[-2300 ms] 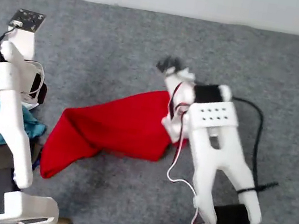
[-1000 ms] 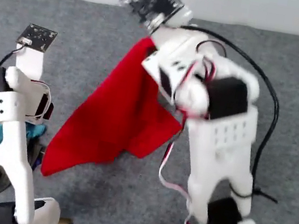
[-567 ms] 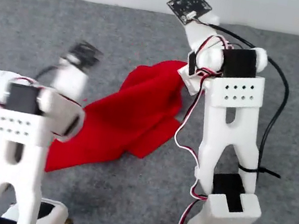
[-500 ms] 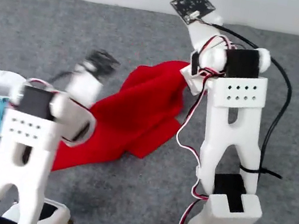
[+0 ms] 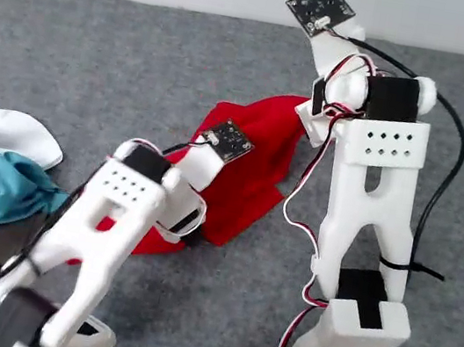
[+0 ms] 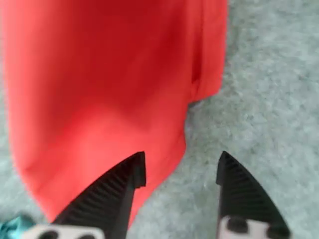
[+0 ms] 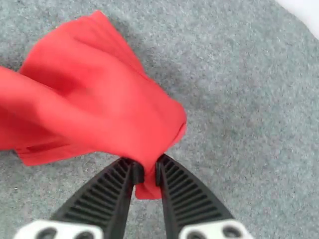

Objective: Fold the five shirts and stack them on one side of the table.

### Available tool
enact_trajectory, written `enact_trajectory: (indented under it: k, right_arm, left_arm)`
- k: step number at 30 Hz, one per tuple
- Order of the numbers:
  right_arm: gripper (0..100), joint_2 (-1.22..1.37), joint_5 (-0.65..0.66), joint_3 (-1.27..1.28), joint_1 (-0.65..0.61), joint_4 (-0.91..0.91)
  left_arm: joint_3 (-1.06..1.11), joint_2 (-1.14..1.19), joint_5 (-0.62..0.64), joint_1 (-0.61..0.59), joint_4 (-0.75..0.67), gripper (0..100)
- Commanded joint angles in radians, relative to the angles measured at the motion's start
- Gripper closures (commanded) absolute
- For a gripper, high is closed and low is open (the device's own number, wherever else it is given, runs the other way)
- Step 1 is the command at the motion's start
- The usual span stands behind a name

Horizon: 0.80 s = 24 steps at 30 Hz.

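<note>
Right tool [image 7: 145, 172] grips the red shirt's [image 5: 251, 163] far corner. Left tool [image 6: 182, 160], spread wide, hovers straddling its near edge.

The shirt [image 5: 259, 169] is soft matt cloth, the worktop [image 5: 126, 58] rough carpet, the arms [image 5: 372, 188] smooth plastic, the right end effector [image 7: 145, 174] ribbed matt plastic.

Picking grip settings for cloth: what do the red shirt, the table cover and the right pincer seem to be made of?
Red shirt: soft matte knit, likely cotton; it drapes and creases.
Table cover: grey felt or low carpet, fuzzy flecked texture.
Right pincer: matte black ridged plastic, probably.
</note>
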Motion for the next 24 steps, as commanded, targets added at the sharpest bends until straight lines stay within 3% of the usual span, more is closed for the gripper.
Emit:
enact_trajectory:
  k: [1,5,10,17,24]
  right_arm:
    - [98.9,-0.016,-0.002,-0.006,0.015,0.038]
    - [98.9,-0.016,-0.002,-0.006,0.05,0.038]
    - [98.9,-0.016,-0.002,-0.006,0.105,0.038]
    - [98.9,-0.045,0.003,-0.006,0.173,0.038]
    - [98.9,-0.17,0.008,-0.006,0.176,0.038]
  left_arm:
    - [-0.004,0.095,0.002,0.006,-0.081,77]
    - [-0.005,0.172,-0.011,0.006,-0.106,88]
    - [-0.007,0.184,-0.143,0.0,-0.086,99]
    - [-0.22,0.107,-0.18,-0.066,0.183,99]
    - [-0.415,-0.176,-0.183,-0.221,0.272,99]
